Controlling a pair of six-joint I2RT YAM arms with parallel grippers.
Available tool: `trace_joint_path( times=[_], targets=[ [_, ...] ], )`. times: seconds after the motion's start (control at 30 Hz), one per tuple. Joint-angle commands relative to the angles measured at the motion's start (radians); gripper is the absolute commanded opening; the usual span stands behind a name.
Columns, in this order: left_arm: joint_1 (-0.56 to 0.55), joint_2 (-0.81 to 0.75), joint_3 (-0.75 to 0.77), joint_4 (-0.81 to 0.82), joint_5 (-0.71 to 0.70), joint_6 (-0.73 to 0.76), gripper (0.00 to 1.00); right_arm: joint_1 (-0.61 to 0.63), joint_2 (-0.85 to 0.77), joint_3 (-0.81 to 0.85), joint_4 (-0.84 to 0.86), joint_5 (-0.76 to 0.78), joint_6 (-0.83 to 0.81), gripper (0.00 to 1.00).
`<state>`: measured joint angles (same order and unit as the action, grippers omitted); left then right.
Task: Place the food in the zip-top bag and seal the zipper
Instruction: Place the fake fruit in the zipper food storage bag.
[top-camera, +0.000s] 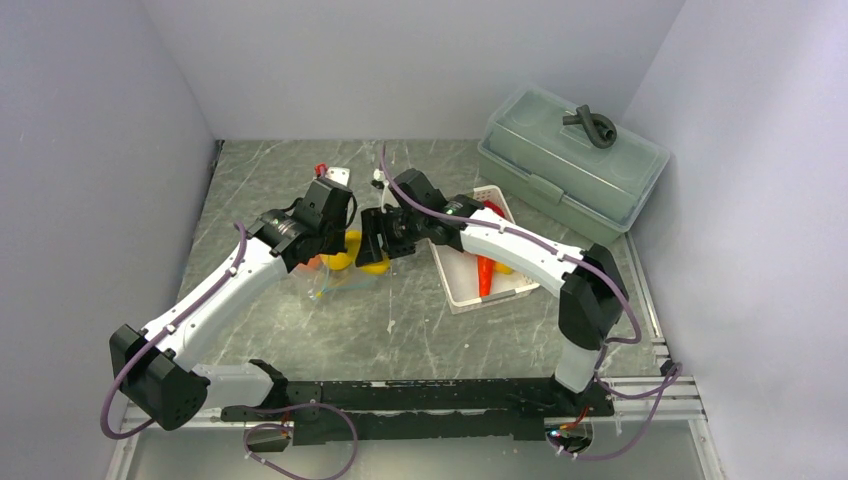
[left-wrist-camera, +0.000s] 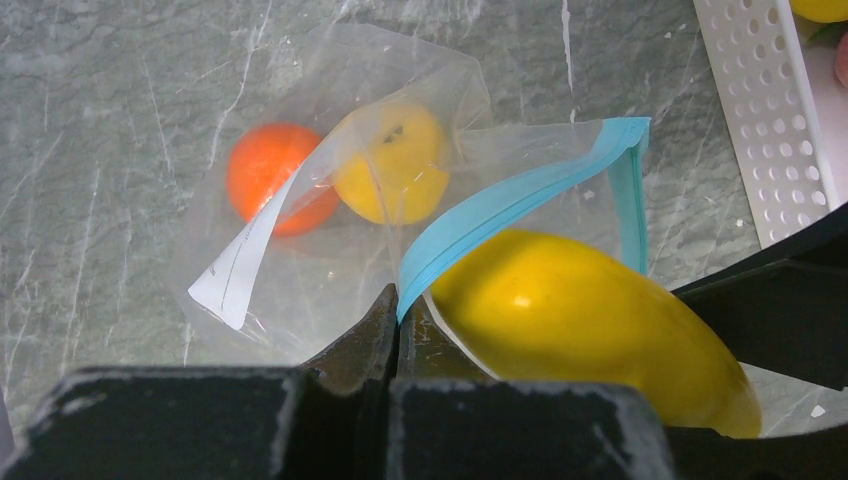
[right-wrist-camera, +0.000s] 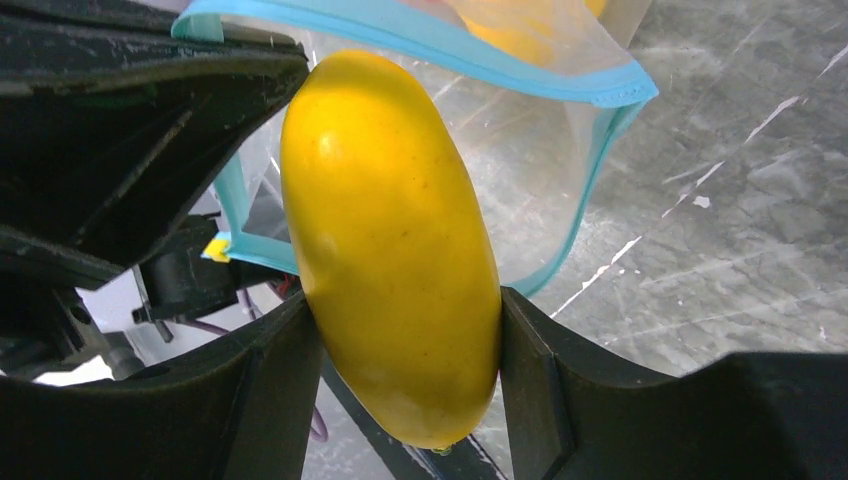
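Yellow lemon (right-wrist-camera: 390, 250), clamped in the right gripper (right-wrist-camera: 400, 340), sits at the zip-top bag (left-wrist-camera: 400, 70) mouth, left gripper (left-wrist-camera: 397, 330) pinching its zipper (left-wrist-camera: 500, 205).

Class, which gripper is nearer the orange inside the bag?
Left. The left gripper pinches the bag by its edge near the orange; the right gripper holds a lemon farther out at the mouth.
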<state>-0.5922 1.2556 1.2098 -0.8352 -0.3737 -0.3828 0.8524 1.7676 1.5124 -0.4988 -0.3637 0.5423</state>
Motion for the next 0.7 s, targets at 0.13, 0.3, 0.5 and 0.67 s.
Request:
trace_joint_path(
  times=[0.13,0.3,0.5,0.67],
  targets=[
    [0.003,-0.022,0.001,0.016,0.011,-0.006,0.0,0.009,0.036,0.052,0.092,0.054,0.128,0.38],
    [0.004,-0.02,0.003,0.015,0.011,-0.007,0.0,0.021,0.057,0.064,0.105,0.079,0.16,0.43],
    [0.003,-0.019,0.003,0.015,0.012,-0.007,0.0,0.036,0.073,0.063,0.146,0.106,0.199,0.47],
    [0.003,-0.018,0.003,0.013,0.009,-0.007,0.0,0.047,0.095,0.083,0.164,0.125,0.225,0.55]
  ],
)
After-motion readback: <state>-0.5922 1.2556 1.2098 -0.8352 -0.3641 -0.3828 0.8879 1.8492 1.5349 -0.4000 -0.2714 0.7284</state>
